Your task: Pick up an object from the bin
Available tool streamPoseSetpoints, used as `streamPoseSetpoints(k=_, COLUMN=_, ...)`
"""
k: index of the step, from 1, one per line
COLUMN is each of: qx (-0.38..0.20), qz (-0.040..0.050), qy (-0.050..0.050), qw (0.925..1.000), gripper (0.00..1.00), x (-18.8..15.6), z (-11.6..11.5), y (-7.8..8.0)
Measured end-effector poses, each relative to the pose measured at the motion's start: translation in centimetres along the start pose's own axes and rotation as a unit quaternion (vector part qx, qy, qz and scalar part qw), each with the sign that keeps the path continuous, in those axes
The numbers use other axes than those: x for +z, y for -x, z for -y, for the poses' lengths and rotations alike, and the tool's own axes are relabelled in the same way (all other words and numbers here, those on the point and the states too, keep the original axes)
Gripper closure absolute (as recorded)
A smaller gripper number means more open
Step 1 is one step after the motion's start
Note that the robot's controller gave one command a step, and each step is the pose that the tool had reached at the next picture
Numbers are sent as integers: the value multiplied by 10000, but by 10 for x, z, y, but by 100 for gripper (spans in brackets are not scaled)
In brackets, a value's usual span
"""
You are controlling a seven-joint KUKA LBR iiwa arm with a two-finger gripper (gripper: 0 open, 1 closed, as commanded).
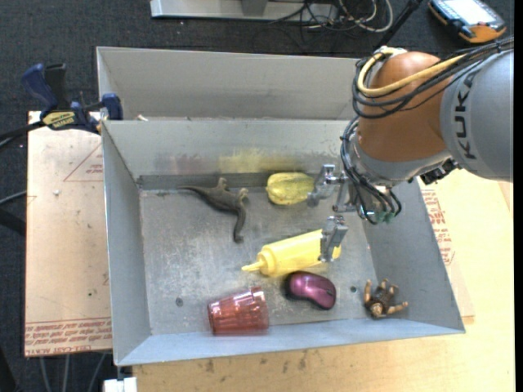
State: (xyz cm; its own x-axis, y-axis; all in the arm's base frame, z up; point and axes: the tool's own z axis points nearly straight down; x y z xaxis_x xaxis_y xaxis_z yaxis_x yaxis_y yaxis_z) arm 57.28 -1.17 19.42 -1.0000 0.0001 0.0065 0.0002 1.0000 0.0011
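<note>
Hovering with jaws apart, claw (330, 207) sits at right end of yellow squeeze bottle (288, 254); bottle's long axis runs left-right.

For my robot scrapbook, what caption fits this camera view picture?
Open gripper hangs between a yellow squeeze bottle and a yellow lump in the grey bin.

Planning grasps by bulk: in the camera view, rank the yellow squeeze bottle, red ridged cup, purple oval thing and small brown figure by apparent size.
1-2. yellow squeeze bottle and red ridged cup: too alike to rank, bottle longer, cup wider.
3. purple oval thing.
4. small brown figure.
</note>
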Motion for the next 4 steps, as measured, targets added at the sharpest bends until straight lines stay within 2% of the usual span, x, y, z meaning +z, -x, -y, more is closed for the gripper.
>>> streamPoseSetpoints(k=1, qx=0, qz=15, qy=0, qw=10000, gripper=0, x=-2, z=0, y=0)
streamPoseSetpoints(k=2, qx=-271, qz=36, qy=-8, qw=9996, gripper=0, x=-14, z=-13, y=24)
streamPoseSetpoints(k=3, qx=-665, qz=89, qy=-3, qw=9977, gripper=0, x=22, z=-7, y=13)
streamPoseSetpoints(k=4, qx=-907, qz=-4, qy=-4, qw=9959, gripper=0, x=51, z=-13, y=4)
